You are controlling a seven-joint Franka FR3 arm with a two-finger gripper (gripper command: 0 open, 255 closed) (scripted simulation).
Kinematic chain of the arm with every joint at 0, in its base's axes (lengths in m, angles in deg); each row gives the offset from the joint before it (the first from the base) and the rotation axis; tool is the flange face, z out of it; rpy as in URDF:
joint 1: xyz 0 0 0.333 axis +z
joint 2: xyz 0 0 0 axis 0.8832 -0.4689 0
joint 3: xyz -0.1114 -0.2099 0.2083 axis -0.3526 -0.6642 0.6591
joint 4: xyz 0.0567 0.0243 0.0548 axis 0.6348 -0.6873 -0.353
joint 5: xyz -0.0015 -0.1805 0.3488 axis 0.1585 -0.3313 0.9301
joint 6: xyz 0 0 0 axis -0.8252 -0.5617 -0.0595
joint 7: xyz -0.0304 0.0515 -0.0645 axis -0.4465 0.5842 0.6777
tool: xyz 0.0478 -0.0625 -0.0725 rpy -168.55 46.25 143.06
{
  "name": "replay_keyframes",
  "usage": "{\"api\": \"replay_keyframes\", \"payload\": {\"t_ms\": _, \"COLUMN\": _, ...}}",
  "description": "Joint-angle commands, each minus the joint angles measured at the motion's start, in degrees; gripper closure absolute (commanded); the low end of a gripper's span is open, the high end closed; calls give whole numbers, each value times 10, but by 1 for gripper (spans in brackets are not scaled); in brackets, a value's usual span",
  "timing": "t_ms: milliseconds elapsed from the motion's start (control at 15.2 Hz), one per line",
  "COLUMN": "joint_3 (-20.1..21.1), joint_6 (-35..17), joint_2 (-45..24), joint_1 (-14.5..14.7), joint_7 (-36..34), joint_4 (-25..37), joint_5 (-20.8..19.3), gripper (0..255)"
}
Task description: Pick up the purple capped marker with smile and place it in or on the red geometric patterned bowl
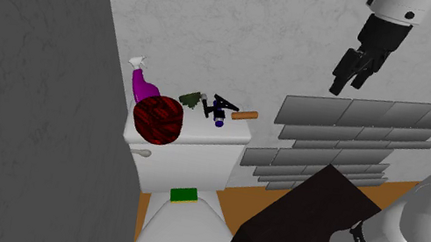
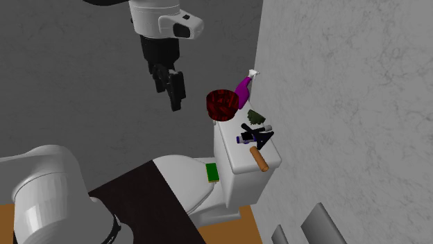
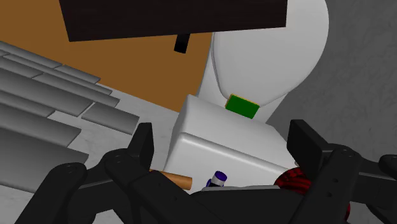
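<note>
Red bowl [image 1: 157, 121] on tank [image 1: 199, 159], marker [image 1: 218, 119] nearby

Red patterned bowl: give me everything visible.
The bowl is dark red with a black geometric pattern, round and deep, material unclear. It sits on the white toilet tank lid, at the end by the purple spray bottle, which stands between it and the wall; contact between them is unclear. The claw hangs high and apart from it.
</note>
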Motion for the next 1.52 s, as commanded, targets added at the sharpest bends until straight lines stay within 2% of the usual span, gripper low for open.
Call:
{"api": "replay_keyframes", "payload": {"t_ms": 0, "joint_3": 0, "joint_6": 0, "joint_2": 0, "joint_1": 0, "joint_7": 0, "joint_4": 0, "joint_5": 0, "gripper": 0}}
{"api": "replay_keyframes", "payload": {"t_ms": 726, "joint_3": 20, "joint_6": -216, "joint_2": -173, "joint_1": 1, "joint_7": -3, "joint_4": -36, "joint_5": 1, "gripper": 0}}
{"api": "replay_keyframes", "payload": {"t_ms": 1452, "joint_3": 35, "joint_6": -390, "joint_2": -404, "joint_1": 0, "joint_7": -16, "joint_4": 29, "joint_5": -17, "gripper": 0}}
